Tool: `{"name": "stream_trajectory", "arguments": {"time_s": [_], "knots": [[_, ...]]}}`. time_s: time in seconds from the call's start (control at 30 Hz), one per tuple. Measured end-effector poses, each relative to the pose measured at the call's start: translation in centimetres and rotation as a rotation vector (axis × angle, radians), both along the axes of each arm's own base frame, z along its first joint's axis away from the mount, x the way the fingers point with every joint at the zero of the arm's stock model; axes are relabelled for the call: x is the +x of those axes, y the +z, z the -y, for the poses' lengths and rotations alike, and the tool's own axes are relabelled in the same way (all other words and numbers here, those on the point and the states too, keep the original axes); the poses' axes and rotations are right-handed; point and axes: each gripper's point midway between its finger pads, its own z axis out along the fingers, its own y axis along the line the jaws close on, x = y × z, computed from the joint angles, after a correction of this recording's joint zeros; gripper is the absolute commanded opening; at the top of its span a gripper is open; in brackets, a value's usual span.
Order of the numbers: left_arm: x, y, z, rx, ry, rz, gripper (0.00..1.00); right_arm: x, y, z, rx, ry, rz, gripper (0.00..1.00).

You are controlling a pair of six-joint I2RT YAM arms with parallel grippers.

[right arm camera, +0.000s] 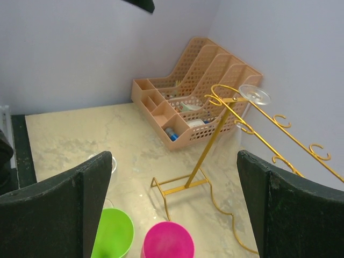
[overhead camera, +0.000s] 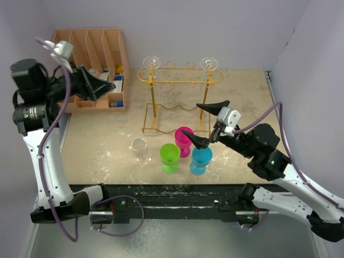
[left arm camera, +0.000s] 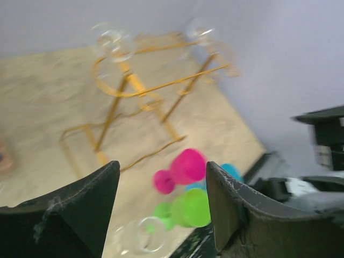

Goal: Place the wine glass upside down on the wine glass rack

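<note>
The clear wine glass [overhead camera: 140, 149] stands upright on the worktop [overhead camera: 97, 145], at about seven o'clock from the wine glass rack [overhead camera: 152, 102], with the green cup [overhead camera: 170, 157] just beside it at three o'clock, and neither arm is touching it! The left gripper [overhead camera: 110, 86] hangs at nine o'clock from the rack, over the peach organiser [overhead camera: 99, 45], jaws spread and empty. The right gripper [overhead camera: 191, 118] hovers above the pink cup [overhead camera: 184, 138] and blue cup [overhead camera: 200, 159], jaws flung wide, gripping nothing.
</note>
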Motion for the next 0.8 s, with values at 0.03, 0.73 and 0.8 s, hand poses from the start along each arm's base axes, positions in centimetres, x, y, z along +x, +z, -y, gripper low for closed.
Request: {"name": "stream_trajectory", "arguments": {"time_s": [0.03, 0.73, 0.8], "knots": [[1.7, -1.2, -0.6, 0.057, 0.083, -0.012, 0.67, 0.2, 0.0, 0.0, 0.0, -0.012, -0.003, 1.0], [-5.0, -21.9, -0.3, 0.962, -0.138, -0.287, 0.52, 3.2, 1.7, 3.1, 0.129, -0.245, 0.078, 1.0], [-4.8, -22.3, 0.6, 0.974, -0.16, -0.286, 0.5, 3.4, 1.5, 3.1, 0.134, -0.252, 0.061, 1.0]]}}
